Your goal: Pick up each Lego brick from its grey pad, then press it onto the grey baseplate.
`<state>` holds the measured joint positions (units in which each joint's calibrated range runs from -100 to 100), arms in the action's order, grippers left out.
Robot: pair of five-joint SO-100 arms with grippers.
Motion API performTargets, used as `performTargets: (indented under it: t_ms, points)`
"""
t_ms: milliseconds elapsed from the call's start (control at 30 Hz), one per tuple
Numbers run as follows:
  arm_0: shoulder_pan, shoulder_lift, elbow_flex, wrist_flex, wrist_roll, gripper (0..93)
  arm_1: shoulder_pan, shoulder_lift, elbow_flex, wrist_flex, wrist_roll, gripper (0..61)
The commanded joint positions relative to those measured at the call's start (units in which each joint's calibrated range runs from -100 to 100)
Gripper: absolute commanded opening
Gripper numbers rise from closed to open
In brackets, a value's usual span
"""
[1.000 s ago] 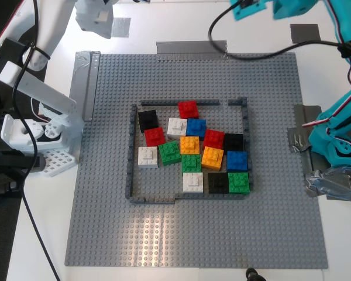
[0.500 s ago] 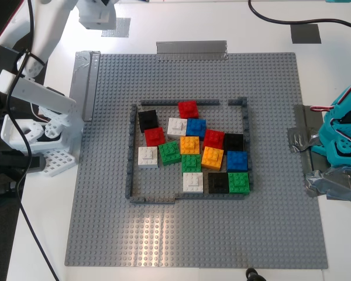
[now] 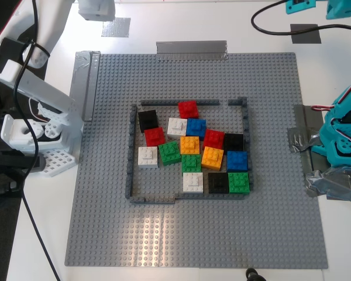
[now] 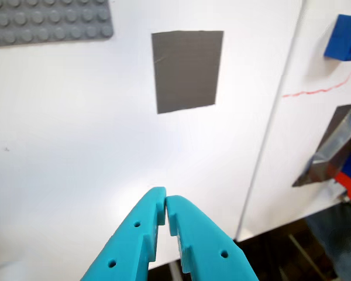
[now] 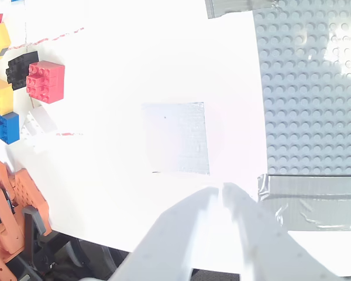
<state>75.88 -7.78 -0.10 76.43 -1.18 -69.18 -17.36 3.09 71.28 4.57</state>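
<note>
While my first gripper (image 4: 165, 202) hangs above the white table (image 4: 76, 134) with its teal jaws pressed together on nothing, the dark grey pad (image 4: 187, 70) lies bare just ahead of its tips. In the exterior view that same pad (image 3: 305, 33) sits at the far right, just beyond the corner of the grey baseplate (image 3: 105, 222).

My second gripper (image 5: 222, 196) is white, its jaws closed to a thin slit and empty — the silvery pad (image 5: 176, 138) lies bare just in front of it, and in the exterior view that pad (image 3: 116, 27) is at the far left.

Three black bricks are already on the baseplate, inside the dark frame (image 3: 130, 152) among the coloured ones: one (image 3: 147, 119) at the far left of the cluster, one (image 3: 233, 141) on the right, one (image 3: 217, 182) near the front edge.
</note>
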Motion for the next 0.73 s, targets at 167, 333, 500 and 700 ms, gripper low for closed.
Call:
performTargets:
  t_ms: [167, 333, 500, 700]
  points:
    - [0.18, -2.52, 1.59, -0.6, -3.24, 0.0, -2.38, 1.22, -6.57, -2.12, -0.64, 0.1]
    - [-0.18, -2.52, 1.95, -0.36, -3.15, 0.0, -3.03, 4.57, -9.91, -2.04, -0.39, 0.1]
    - [0.11, -2.52, 2.49, -0.52, -3.15, 0.0, -3.18, 6.03, -12.71, -0.9, -0.34, 0.1]
    - [-0.18, -2.52, 2.04, -0.52, -3.1, 0.0, -3.18, 5.68, -11.9, -0.49, -0.3, 0.1]
